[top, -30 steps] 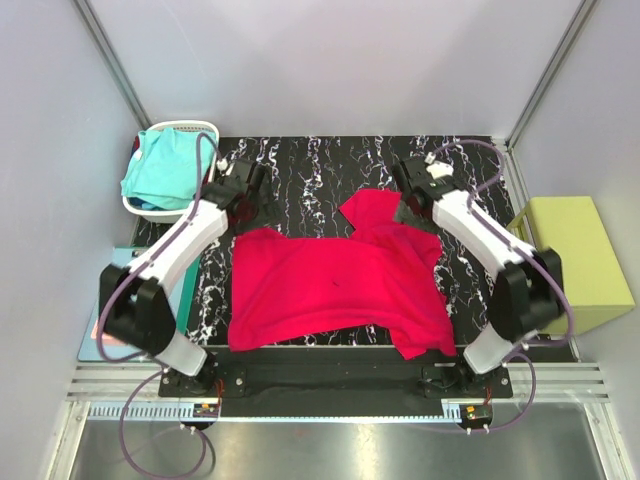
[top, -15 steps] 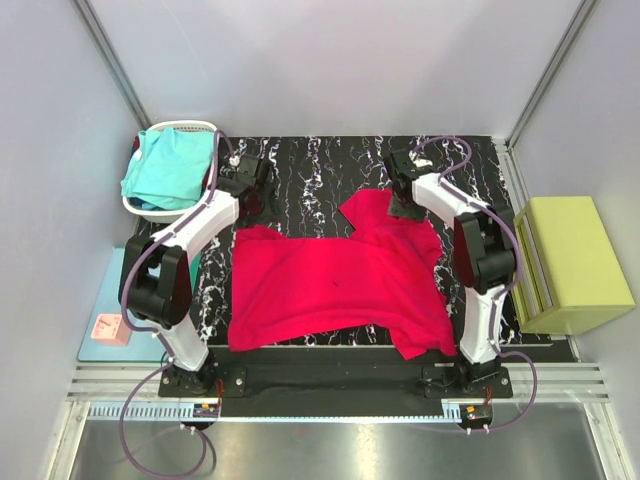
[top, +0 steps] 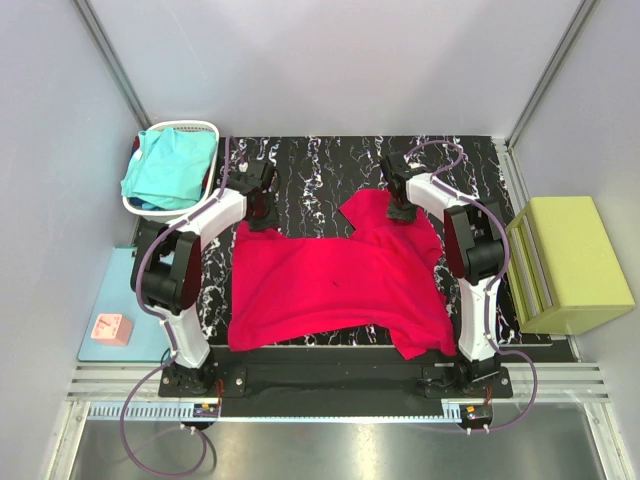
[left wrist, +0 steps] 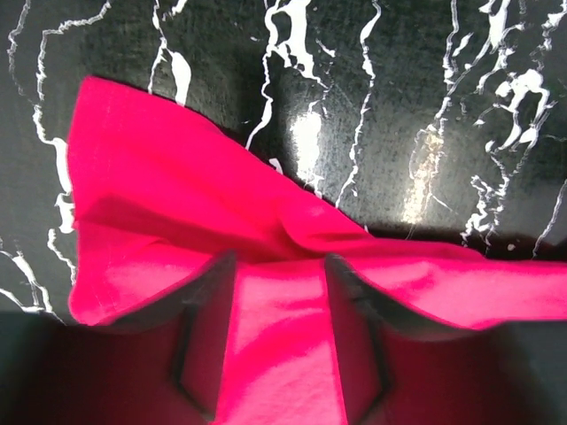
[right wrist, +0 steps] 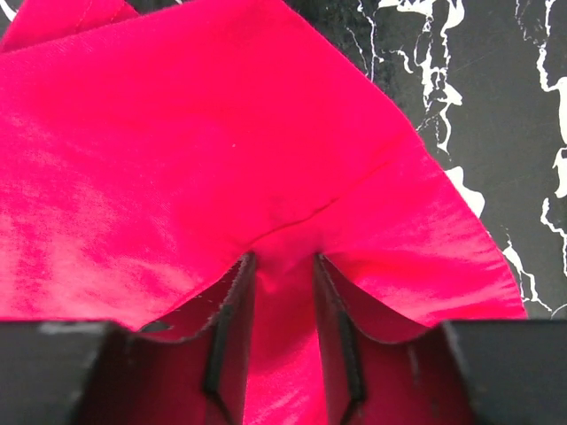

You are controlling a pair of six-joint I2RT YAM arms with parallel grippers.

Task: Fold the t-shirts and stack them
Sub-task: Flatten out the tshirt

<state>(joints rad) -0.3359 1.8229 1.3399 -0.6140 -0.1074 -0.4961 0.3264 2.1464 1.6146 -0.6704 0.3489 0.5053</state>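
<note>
left pincer (left wrist: pixel 280 261) and right pincer (right wrist: pixel 283 258) are each closing on the red shirt (top: pixel 335 285) at its far edge; best lift both evenly, keeping cloth taut above the desk (top: pixel 320 165).

The crimson t-shirt (top: pixel 335 285) covers a black, white-veined table (top: pixel 320 165).

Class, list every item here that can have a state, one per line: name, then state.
red shirt: spread on the table, rumpled, not folded.
turquoise shirt: bunched in the basket, not folded.
basket: upright, holding the turquoise shirt.
left gripper: closing on the red shirt's far left corner.
right gripper: closing on the red shirt's far right edge.
</note>
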